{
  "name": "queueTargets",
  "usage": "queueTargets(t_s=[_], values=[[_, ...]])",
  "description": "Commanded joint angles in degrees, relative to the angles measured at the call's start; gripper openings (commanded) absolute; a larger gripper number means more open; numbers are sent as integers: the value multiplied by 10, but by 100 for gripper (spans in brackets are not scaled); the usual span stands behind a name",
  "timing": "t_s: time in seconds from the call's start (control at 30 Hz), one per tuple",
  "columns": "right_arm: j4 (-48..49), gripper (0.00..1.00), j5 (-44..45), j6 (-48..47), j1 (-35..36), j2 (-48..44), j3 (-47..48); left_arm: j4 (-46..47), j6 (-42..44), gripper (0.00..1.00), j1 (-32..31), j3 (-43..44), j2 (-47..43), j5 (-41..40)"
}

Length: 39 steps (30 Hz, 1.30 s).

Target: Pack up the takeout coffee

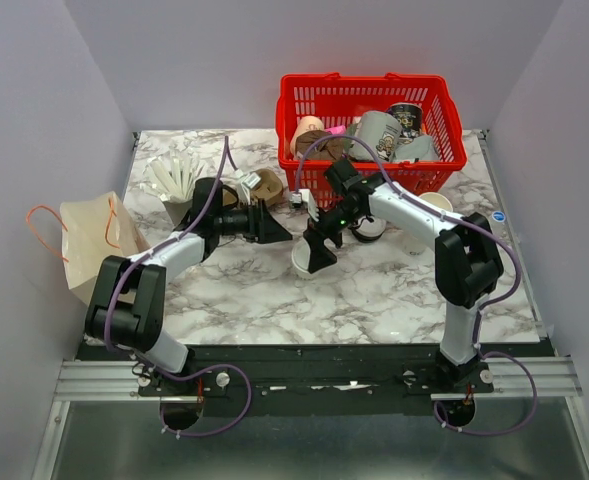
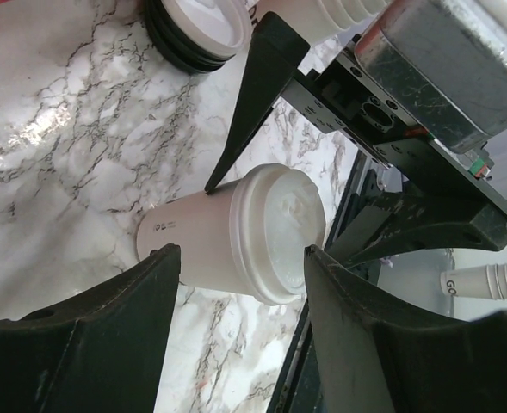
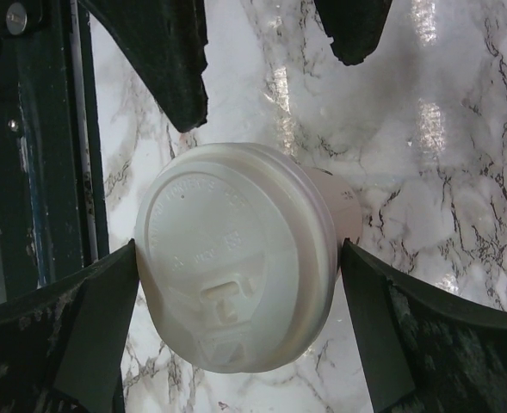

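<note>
**A:** Eyes on the small white paper cup (image 1: 300, 263) with its round white plastic lid. It stands upright on the white marble table (image 1: 374, 295), in front of the red plastic basket (image 1: 364, 80), on the arms' side and well clear of the basket's wall

**B:** And both arms meet right there. The right gripper (image 3: 240, 251) reaches down from the basket side with its jaws thrown wide, one black finger (image 3: 89, 327) on each flank of the lid

**A:** Clamped on it?

**B:** No, released. From the right wrist the fingers bracket the rim very closely, but they stand fully spread, and the cup's base sits on the marble

**A:** And the left gripper (image 2: 240, 254)?

**B:** Unclenched too, and empty. It comes in low in front of the basket's left corner, and its tips stop just short of the cup, so nothing is pinched between them

**A:** Anything else near?

**B:** A short stack of round lids (image 2: 193, 26) sits in front of the basket, closer to it than the cup is. The brown paper bag (image 1: 89, 245) with orange handles is far to the left of the basket, past the table's left edge and well apart from the cup
</note>
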Motion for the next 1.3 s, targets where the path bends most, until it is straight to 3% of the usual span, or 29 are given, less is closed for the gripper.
queueTargets(t_s=[0.0, 0.3, 0.37, 0.53, 0.8, 1.0, 1.13, 1.27], values=[[-21, 100, 65, -5, -7, 29, 10, 28, -4, 68, -13, 20, 22, 41], [-37, 100, 54, 5, -7, 55, 48, 41, 6, 68, -53, 36, 66, 34], [-40, 100, 53, 4, -7, 58, 54, -11, 27, 67, -57, 51, 81, -7], [-40, 100, 38, 17, -15, 42, 55, -30, 35, 65, -54, 53, 120, -33], [3, 100, -20, 14, -49, -44, 9, -74, 59, 63, -54, 90, 151, -40], [45, 100, -52, -60, -50, -115, -51, -90, 73, 62, -57, 96, 152, -44], [63, 100, -48, -135, -49, -136, -80, -42, 38, 63, -56, 79, 136, -19], [91, 100, -30, -160, -48, -132, -87, 92, -43, 67, -56, 60, 119, 24]])
